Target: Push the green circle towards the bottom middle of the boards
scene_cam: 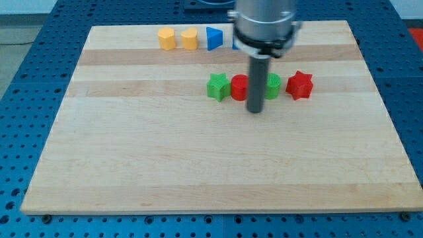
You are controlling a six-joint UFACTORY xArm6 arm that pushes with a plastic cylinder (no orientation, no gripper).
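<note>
While the rod hung over the upper middle of the counter (198, 165), my tip (255, 111) rested just below a row of four blocks, at the gap between the red block (238, 87) and the green circle (273, 84). The rod itself covered the inner edges of both, so whether the tip touched either one could not be told. This tool has no jaws to release or clench, so it grasped nothing; it could only shove with its end.

The green circle, the task's block, sat second from the view's right in that row, with the red star (300, 84) just beside it on the right and the green star (217, 86) at the row's left end. All four lay in the counter's upper half, somewhat right of centre, well apart from the bottom edge.

Along the top edge stood two yellow blocks (166, 38) (190, 39) and a blue block (213, 38), with another blue piece mostly hidden behind the arm's housing; these lay away from any path downward.

Judging from this, the tip stood on the wrong side for the push: it was below the circle, whereas driving it toward the bottom middle would call for contact from above and slightly from the right. The tight neighbours were the risk, since a careless approach could drag the red block or red star along
</note>
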